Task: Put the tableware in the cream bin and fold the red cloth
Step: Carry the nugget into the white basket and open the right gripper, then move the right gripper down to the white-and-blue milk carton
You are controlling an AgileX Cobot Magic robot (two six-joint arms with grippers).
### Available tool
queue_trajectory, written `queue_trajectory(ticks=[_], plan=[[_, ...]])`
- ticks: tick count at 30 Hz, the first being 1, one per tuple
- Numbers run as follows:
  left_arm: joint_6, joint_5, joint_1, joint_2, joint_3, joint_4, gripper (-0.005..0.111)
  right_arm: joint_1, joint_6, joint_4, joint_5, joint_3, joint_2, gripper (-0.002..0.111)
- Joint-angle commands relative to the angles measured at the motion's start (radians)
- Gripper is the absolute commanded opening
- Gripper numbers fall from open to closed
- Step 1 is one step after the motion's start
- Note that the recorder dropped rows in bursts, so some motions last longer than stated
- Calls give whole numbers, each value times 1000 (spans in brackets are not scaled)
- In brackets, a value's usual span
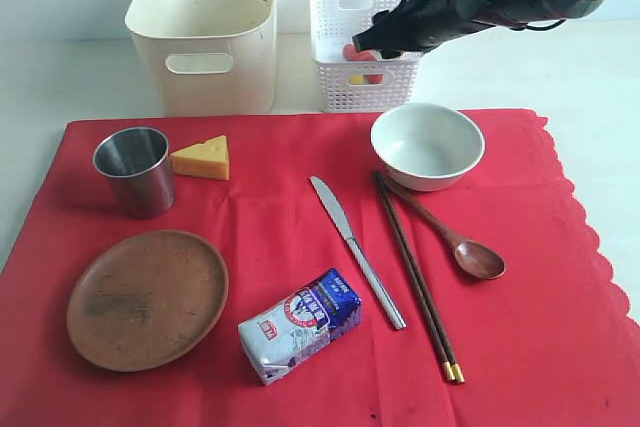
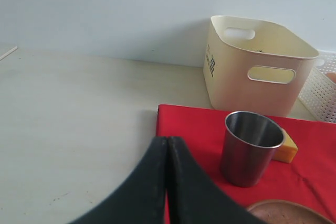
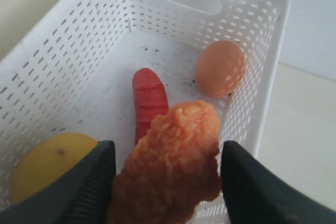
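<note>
On the red cloth (image 1: 270, 217) lie the steel cup (image 1: 135, 169), pale bowl (image 1: 427, 144), wooden plate (image 1: 147, 297), knife (image 1: 355, 249), chopsticks (image 1: 415, 275) and wooden spoon (image 1: 455, 237). The cream bin (image 1: 205, 27) stands behind the cloth at the back left, with nothing visible inside. My right gripper (image 1: 375, 45) hangs over the white lattice basket (image 1: 350, 87), shut on an orange nugget (image 3: 173, 166) held between its fingers. My left gripper (image 2: 167, 139) is shut and holds nothing, near the cloth's left corner (image 2: 189, 124), short of the cup (image 2: 249, 148).
The basket (image 3: 79, 51) holds an egg (image 3: 220, 68), a red sausage (image 3: 148, 100) and a lemon (image 3: 50, 163). A cheese wedge (image 1: 202, 158) sits beside the cup. A blue-white milk packet (image 1: 300, 324) lies near the cloth's front middle.
</note>
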Motion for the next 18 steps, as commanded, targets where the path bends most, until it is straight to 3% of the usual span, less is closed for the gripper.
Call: queue_trajectory(ticks=[1, 18], plan=[[5, -6, 1, -7, 1, 2, 2, -2, 7, -3, -19, -7, 2, 3], [5, -6, 1, -7, 1, 2, 2, -2, 4, -1, -43, -7, -41, 78]])
